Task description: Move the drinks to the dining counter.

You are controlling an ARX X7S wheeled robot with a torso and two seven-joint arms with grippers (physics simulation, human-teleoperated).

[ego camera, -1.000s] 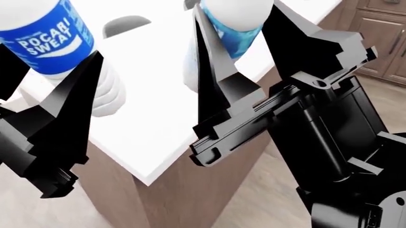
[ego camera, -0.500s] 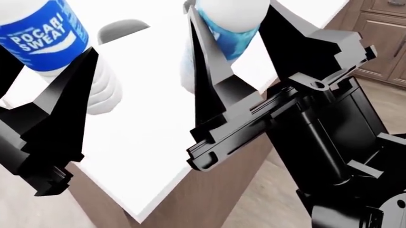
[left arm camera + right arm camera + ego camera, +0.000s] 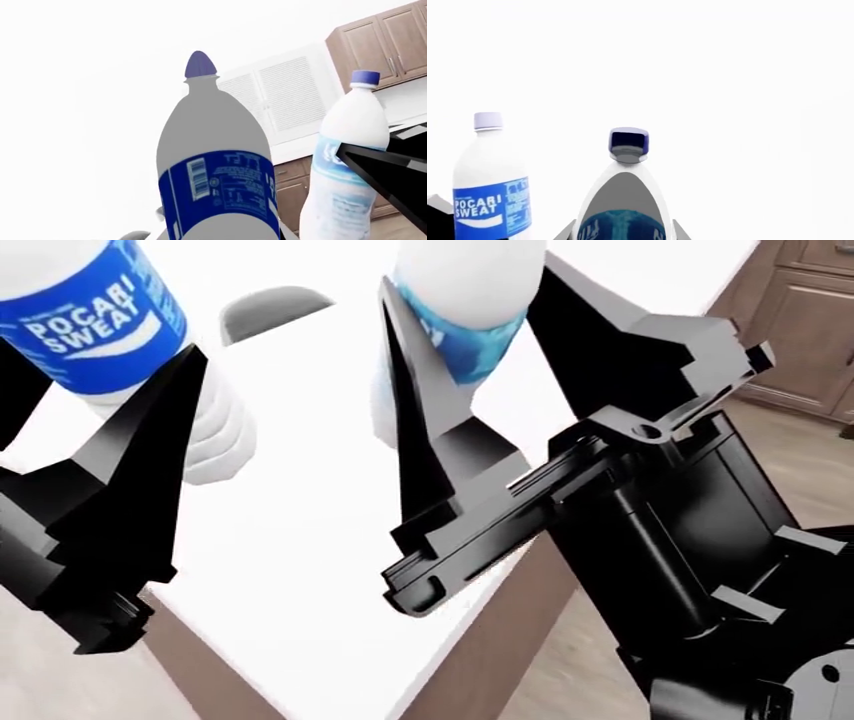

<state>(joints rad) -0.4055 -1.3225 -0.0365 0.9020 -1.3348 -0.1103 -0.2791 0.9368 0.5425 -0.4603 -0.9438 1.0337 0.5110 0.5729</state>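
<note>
In the head view the milky-white Pocari Sweat bottle (image 3: 94, 320) stands upright in my left gripper (image 3: 100, 370), which is shut on its lower body. My right gripper (image 3: 467, 300) is shut on the slimmer bottle (image 3: 461, 290) with the light blue label. Both drinks hang over the white top of the dining counter (image 3: 320, 540), near its brown-edged corner. The left wrist view shows the Pocari bottle (image 3: 217, 165) from behind, with the slim bottle (image 3: 350, 150) beside it. In the right wrist view, the slim bottle (image 3: 624, 200) has a dark blue cap and the Pocari bottle (image 3: 490, 185) stands next to it.
A grey rounded chair back (image 3: 274, 310) shows past the counter's far side. Brown cabinets (image 3: 801, 310) stand at the right, above the wooden floor (image 3: 574, 680). The counter's brown side (image 3: 494, 640) drops off below my right arm. White louvred doors (image 3: 280, 95) are behind.
The counter's near corner has slid down and right in the head view, so more white top lies beneath both bottles. Both grippers keep their hold.
</note>
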